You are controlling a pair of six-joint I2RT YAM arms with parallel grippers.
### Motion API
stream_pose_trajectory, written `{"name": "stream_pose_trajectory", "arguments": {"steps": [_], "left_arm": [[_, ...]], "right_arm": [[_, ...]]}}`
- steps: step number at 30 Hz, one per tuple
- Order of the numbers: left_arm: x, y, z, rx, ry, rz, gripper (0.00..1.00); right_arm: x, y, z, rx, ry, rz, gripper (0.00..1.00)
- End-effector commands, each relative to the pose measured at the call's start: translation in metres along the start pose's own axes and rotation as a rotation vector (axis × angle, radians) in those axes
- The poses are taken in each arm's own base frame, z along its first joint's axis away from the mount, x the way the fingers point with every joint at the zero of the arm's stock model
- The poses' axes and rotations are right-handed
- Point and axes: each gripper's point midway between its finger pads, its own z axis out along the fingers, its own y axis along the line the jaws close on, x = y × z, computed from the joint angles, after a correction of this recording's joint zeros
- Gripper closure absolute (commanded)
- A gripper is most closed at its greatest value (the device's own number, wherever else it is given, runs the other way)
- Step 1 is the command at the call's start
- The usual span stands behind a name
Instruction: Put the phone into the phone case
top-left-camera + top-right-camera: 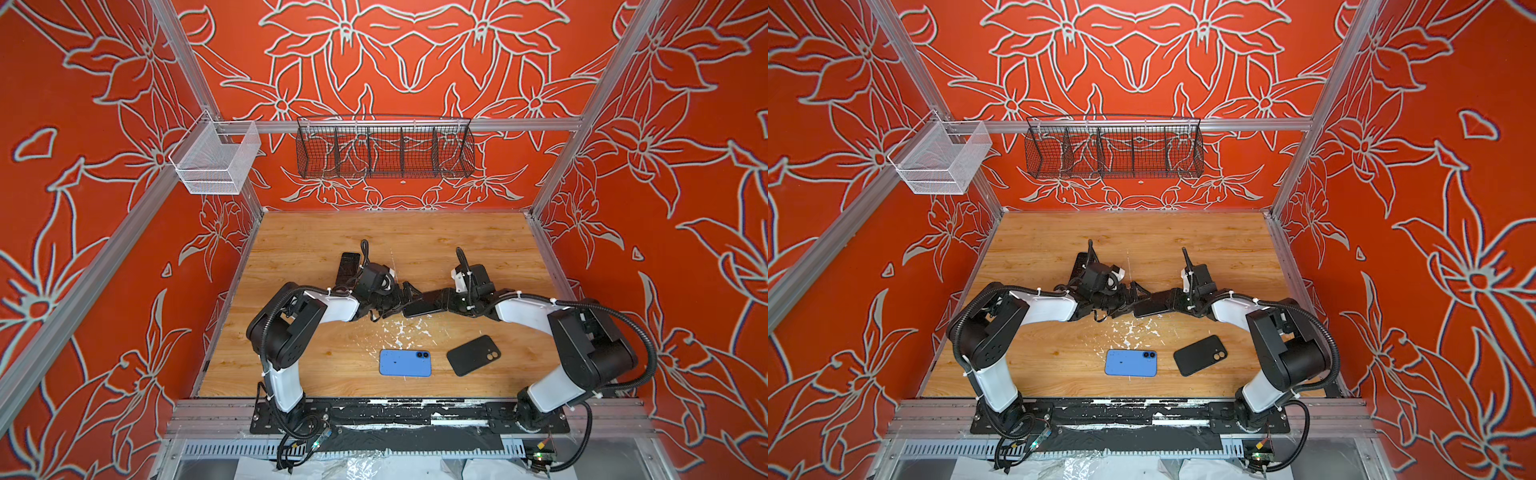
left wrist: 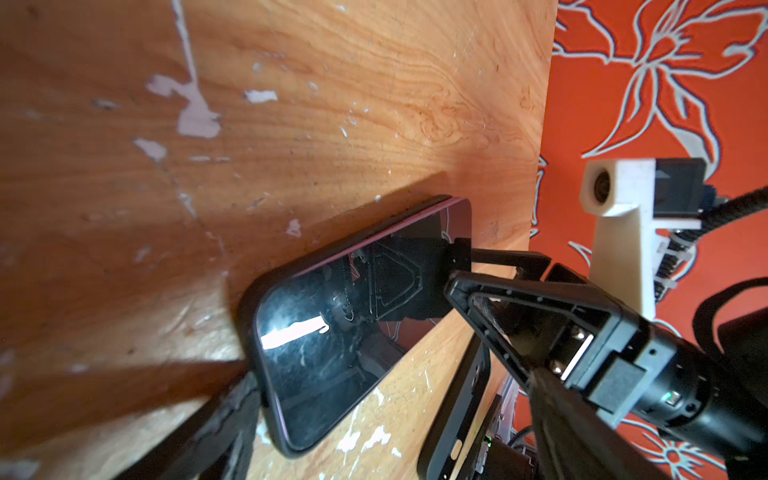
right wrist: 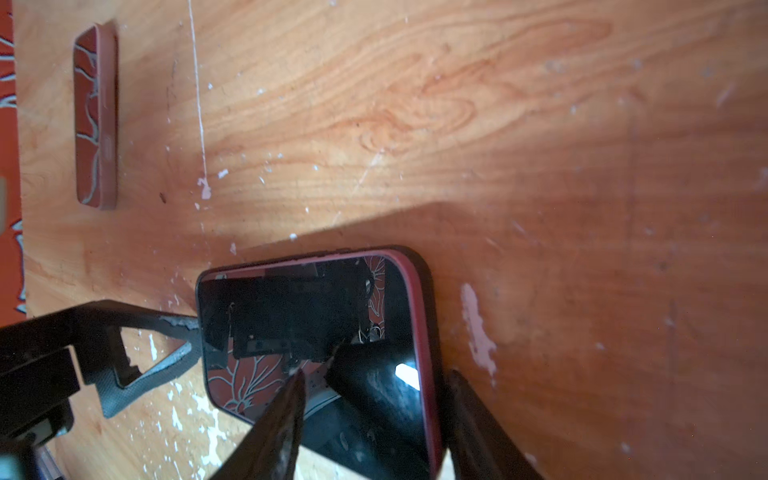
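Right arm (image 1: 524,316) outstretched, claw (image 3: 376,376) on phone (image 3: 291,307)

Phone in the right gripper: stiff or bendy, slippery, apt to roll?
Probably stiff: the phone looks flat though the right gripper holds it near one end only. Likely slick: its glossy screen shows sharp reflections, little for the fingers to bite. Thin slab, should slide, not roll.
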Motion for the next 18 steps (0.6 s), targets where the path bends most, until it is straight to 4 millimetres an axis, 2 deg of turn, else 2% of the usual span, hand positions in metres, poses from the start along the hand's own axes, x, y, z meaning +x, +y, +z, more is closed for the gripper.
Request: {"name": "stream_pose_trajectory", "arguments": {"steps": [1,14,18], "left_arm": [[-0.002,-0.04,-0.008,0.129,-0.028,0.061,0.04],[-0.011,-0.063,-0.026,0.212,-0.117,0.103,0.17],[-0.011,-0.055,-0.028,0.153,-0.121,0.107,0.17]], "right_arm": [[0.092,-0.042,0.016,0.103,0.301,0.125,0.45],[0.098,-0.046,0.018,0.104,0.309,0.134,0.46],[0.094,-0.044,0.016,0.104,0.297,0.127,0.46]]}}
